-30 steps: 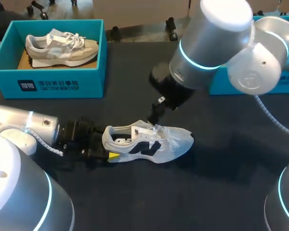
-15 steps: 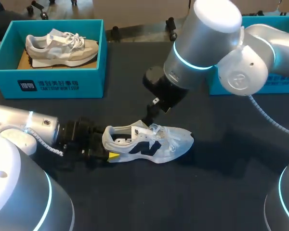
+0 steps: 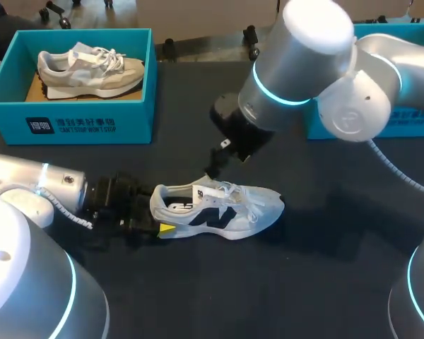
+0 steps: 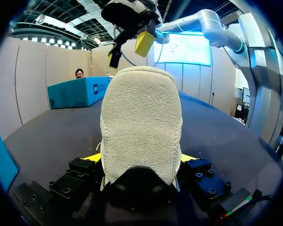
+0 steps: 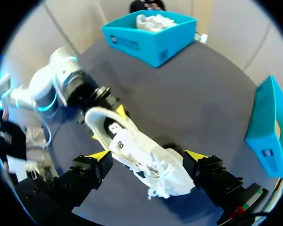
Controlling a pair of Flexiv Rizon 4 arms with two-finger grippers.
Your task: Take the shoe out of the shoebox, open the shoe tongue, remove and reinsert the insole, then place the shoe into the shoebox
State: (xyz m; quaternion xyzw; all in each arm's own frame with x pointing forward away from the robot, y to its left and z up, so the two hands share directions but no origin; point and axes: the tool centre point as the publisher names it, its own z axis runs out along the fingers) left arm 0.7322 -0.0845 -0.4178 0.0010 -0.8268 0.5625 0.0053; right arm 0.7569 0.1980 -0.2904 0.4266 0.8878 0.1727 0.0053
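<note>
A white shoe (image 3: 219,210) with a dark side logo lies on its sole on the black table, toe pointing right. My left gripper (image 3: 159,219) is shut on its heel; in the left wrist view the fuzzy heel (image 4: 141,122) fills the space between the yellow-tipped fingers (image 4: 92,157). My right gripper (image 3: 215,166) hangs open just above the tongue and laces, holding nothing. In the right wrist view the shoe (image 5: 137,157) lies below and between the spread fingers of my right gripper (image 5: 147,156), laces loose near the toe.
A teal shoebox (image 3: 71,120) at the back left holds a beige shoe (image 3: 92,67). A second teal box (image 3: 410,121) stands at the back right, partly behind my right arm. Bare black table lies in front of the white shoe.
My right gripper has come down a little and shifted left, still above the shoe's tongue. The shoe and my left gripper have stayed put.
</note>
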